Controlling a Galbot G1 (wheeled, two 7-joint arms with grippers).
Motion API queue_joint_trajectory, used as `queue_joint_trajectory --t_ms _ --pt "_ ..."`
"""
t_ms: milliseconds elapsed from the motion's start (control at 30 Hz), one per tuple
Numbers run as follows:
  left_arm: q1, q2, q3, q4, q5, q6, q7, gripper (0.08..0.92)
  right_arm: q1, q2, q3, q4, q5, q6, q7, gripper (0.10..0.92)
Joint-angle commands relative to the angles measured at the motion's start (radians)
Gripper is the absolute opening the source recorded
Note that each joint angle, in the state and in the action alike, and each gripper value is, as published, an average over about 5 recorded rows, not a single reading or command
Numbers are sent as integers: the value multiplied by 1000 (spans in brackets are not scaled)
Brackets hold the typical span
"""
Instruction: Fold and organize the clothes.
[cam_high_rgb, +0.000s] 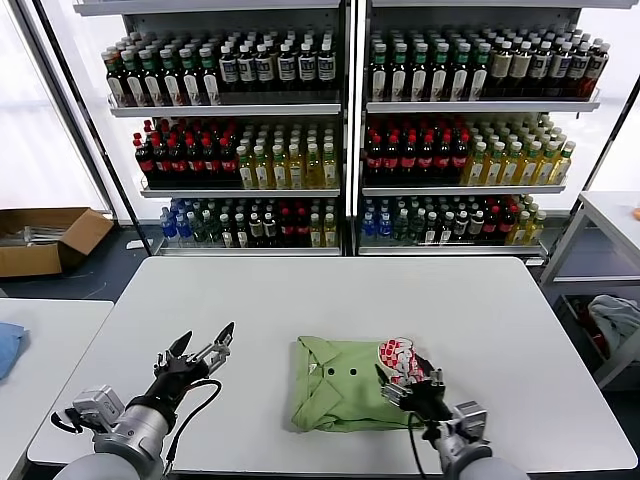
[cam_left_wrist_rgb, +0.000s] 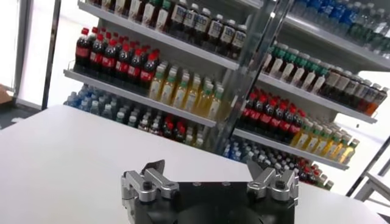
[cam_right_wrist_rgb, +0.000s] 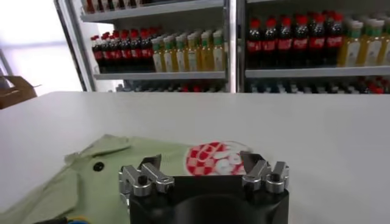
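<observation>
The right gripper (cam_high_rgb: 412, 385), jaws spread, hovers over the folded shirt's (cam_high_rgb: 335, 395) right end — far nearer than the left gripper (cam_high_rgb: 205, 350). That one waits, also spread, well to the shirt's left.

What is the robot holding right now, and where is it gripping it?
Nothing. The right gripper is open over the folded shirt; the left gripper is open above the table.

White table (cam_high_rgb: 300, 290): far half bare, open passage across its full width. Folded green shirt (cam_high_rgb: 335, 395) occupies near centre; right gripper (cam_high_rgb: 408, 378) sits over its logo edge, blocking that side. Left gripper (cam_high_rgb: 205, 345) hangs over bare tabletop left of the shirt, clear gap between. Bottle shelves (cam_high_rgb: 350, 140) wall the far side.
</observation>
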Motion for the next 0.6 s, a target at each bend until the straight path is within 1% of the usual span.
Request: queue_joint_trajectory --t_ms 33,100,167,300,400,500,600 --pt "26 -23 0 -2 24 -1 11 823 139 137 -213 -206 -117 -43 146 814" --pt "28 -29 2 -1 25 -2 13 823 127 131 -205 -202 -107 -46 161 821" --pt "23 -32 4 3 24 -2 14 823 112 119 -195 -162 -93 -31 161 822" --pt "12 -31 8 6 24 -2 16 823 78 87 -154 -1 -43 17 153 823" --pt "5 -28 4 13 28 -2 27 823 51 57 -88 112 2 55 120 823" --pt "-2 -28 -1 25 52 -6 55 823 15 31 23 174 6 88 61 823" --pt "-7 -28 -8 42 108 -25 106 823 -31 19 161 186 9 110 15 823"
